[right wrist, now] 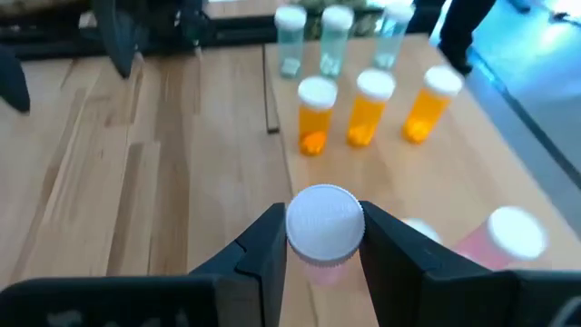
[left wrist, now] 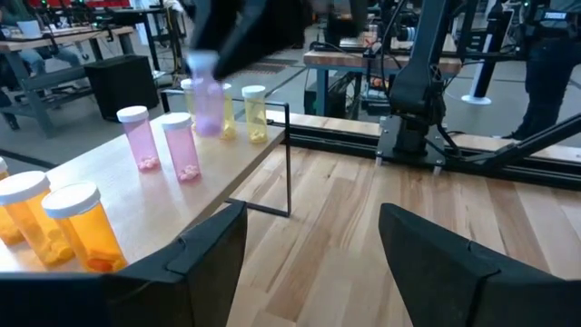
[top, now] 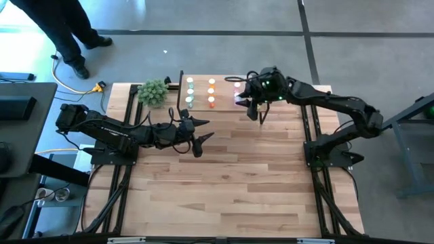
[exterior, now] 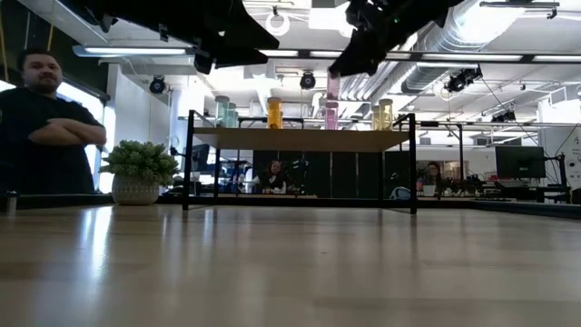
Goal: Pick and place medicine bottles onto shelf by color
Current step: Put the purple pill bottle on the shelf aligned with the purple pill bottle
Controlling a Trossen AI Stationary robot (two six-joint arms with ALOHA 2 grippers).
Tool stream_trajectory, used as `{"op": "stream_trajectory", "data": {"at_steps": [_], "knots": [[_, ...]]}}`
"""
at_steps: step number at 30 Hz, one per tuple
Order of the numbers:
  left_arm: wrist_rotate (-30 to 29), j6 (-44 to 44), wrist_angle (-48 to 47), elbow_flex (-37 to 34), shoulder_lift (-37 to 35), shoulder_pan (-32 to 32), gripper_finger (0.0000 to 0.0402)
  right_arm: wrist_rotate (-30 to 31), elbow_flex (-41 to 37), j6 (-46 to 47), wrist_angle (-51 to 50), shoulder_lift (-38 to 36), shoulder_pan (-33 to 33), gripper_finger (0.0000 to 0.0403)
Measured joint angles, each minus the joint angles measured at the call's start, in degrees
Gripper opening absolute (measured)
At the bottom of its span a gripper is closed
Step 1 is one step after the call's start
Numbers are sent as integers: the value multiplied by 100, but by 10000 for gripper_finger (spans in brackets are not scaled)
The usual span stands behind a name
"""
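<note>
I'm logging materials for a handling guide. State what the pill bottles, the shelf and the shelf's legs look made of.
Pill bottles: seemingly translucent tinted plastic, since pills show through the walls, with opaque white caps, likely plastic. The pink one held in the right end effector shows a matte white cap.
Shelf: pale board with faint grain, apparently wood, satin finish.
Legs: thin black rods, probably painted metal.

Bright overhead lighting; blurred wrist views
</note>
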Motion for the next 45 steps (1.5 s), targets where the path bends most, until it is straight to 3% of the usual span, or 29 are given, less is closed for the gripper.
{"op": "stream_trajectory", "data": {"at_steps": [17, 25, 45], "knots": [[-5, 0, -39, 0, 0, 4, 239, -9, -334, -19, 40, 180, 81, 108], [-10, 2, -37, 0, -2, 4, 239, 651, -335, -169, 199, 284, 244, 108], [-137, 4, -35, 0, -2, 41, 239, 671, -335, -215, 231, 531, 34, 108]]}}
